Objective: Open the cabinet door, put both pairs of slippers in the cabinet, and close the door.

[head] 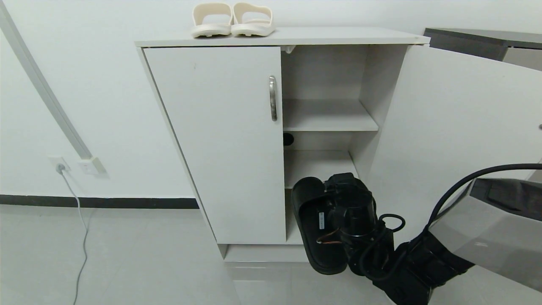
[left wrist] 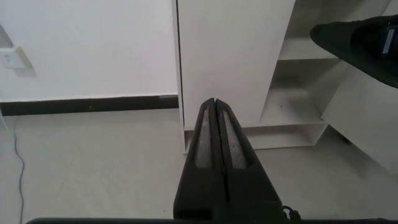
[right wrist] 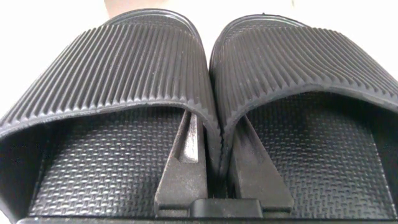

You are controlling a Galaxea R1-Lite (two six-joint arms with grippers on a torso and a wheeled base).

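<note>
A pair of white slippers (head: 233, 20) rests on top of the white cabinet (head: 211, 140). The cabinet's left door is closed and its right door (head: 457, 127) stands swung wide open, baring the shelves (head: 328, 116). My right gripper (right wrist: 216, 124) is shut on the pair of black slippers (right wrist: 205, 93), pinching the two touching strap walls together. It holds the black slippers (head: 315, 224) soles-down in front of the lower compartment, partly past the cabinet's front edge. My left gripper (left wrist: 215, 102) is shut with nothing in it, low over the floor facing the cabinet (left wrist: 230, 56).
The open door blocks the space right of the opening. A grey unit (head: 482, 40) stands behind it. A wall socket (head: 59, 165) with a cable trailing over the floor is at the left. The floor in front of the closed door is bare.
</note>
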